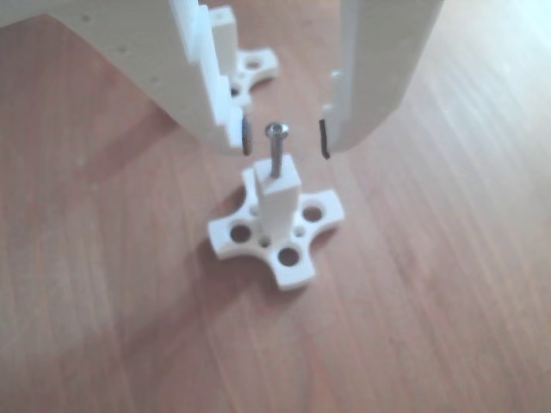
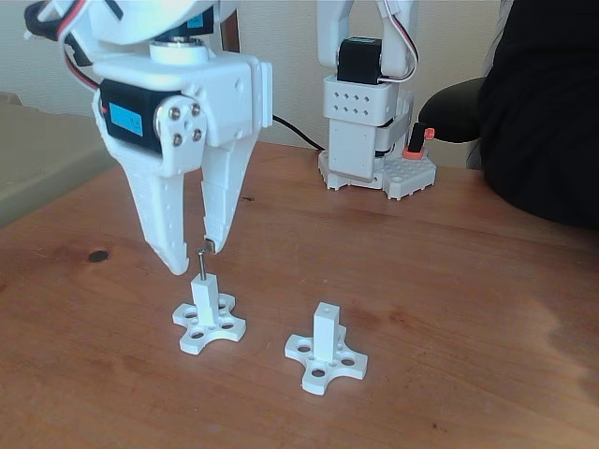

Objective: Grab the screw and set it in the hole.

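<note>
Other view soft, hazy, washed out; low contrast, white gripper blurred at top. Broad shadow falls left across table. Fixed view sharper, even daylight, pale glare on table right, dark clothing underexposed.

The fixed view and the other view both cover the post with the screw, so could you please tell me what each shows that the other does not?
The fixed view alone shows the arm's base at the back of the table, a small dark spot on the wood, and a person's dark sleeve at the right edge. The other view alone looks down on the round holes in the cross-shaped base. Both show the screw standing upright in the hole of the white post, the open gripper with a finger on either side of it, and a second white post.
</note>
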Motion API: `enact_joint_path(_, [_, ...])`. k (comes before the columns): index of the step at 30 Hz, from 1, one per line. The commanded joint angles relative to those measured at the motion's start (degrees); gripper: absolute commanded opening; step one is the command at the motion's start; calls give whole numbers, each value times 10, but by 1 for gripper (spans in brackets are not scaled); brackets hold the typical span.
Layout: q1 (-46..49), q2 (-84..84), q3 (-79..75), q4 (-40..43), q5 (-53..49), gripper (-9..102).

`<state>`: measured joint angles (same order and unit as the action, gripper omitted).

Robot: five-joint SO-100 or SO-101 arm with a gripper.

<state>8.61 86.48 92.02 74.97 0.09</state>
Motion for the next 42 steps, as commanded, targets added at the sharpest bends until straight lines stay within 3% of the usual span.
enact_joint_path(1, [-4, 11, -56, -11, -5, 9])
enact_joint_path(42, [-11, -1, -52, -14, -11, 5])
